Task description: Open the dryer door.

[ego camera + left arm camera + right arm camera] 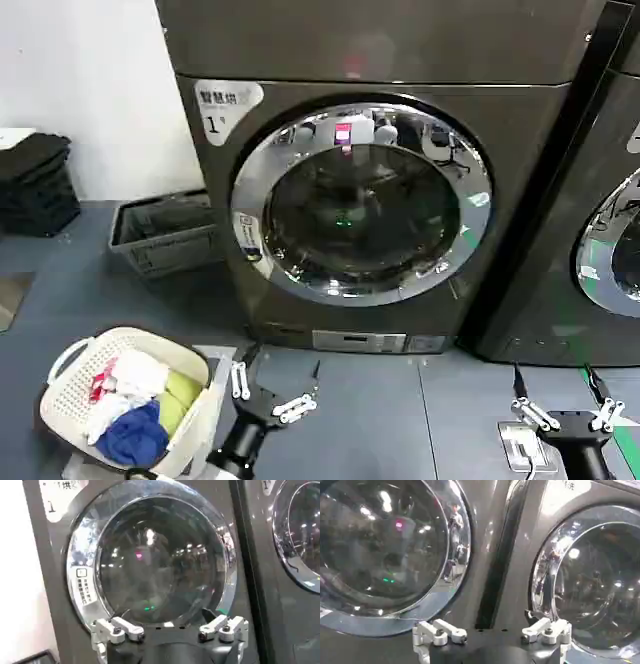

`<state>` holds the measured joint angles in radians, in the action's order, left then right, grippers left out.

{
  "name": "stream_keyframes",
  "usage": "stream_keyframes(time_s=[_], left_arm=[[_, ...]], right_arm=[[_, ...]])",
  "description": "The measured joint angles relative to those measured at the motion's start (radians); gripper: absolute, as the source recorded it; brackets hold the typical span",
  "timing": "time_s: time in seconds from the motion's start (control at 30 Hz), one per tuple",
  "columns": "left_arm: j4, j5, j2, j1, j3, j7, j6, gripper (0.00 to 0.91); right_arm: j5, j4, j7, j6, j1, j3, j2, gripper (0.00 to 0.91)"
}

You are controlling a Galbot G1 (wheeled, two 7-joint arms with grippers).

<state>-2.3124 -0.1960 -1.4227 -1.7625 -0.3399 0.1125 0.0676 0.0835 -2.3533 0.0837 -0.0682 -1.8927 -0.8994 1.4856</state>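
Laundry fills the white basket (125,400) on the floor just to the outer side of the left pincer (275,385), which hangs low with its fingers spread wide and nothing between them. Ahead of and above that pincer stands the dryer door (362,200), shut flush against the machine marked with the "1" sticker (222,108); in the left wrist view the door (150,560) sits straight in front of the open fingers, well apart from them. Farther right, the right pincer (560,395) hovers low too, fingers likewise wide open and empty, roughly level with its partner. Its wrist camera looks at the dark gap between the two machines, with the neighbouring door (590,575) ahead of it.

The main hazard, judging from this layout, is a mistaken target: the right pincer points nearer the neighbouring machine's chrome ring than the wanted one. The chrome ring (82,575) also looks smooth and curved, so fingers closing on it without finding a recess or handle would likely slip off. A low reach by the left arm might also nudge the basket beside it.
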Motion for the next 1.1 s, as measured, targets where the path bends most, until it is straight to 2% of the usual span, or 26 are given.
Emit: stream_keyframes(time_s=[0.33, 0.57, 0.83, 1.1], left_arm=[[-0.005, 0.001, 0.003, -0.005, -0.002, 0.000, 0.000, 0.907], [-0.011, 0.002, 0.006, -0.015, -0.003, 0.000, 0.000, 0.907], [-0.016, 0.002, 0.008, -0.017, -0.003, 0.001, 0.000, 0.907], [-0.018, 0.000, 0.007, -0.019, -0.004, 0.003, 0.001, 0.907]], right_arm=[[0.033, -0.013, 0.054, 0.052, 0.023, -0.009, -0.045, 0.907], [0.119, -0.031, 0.095, 0.108, 0.059, 0.000, -0.122, 0.907], [0.249, -0.044, 0.116, 0.183, 0.122, 0.037, -0.254, 0.907], [0.314, -0.016, 0.141, 0.212, 0.205, 0.096, -0.396, 0.907]])
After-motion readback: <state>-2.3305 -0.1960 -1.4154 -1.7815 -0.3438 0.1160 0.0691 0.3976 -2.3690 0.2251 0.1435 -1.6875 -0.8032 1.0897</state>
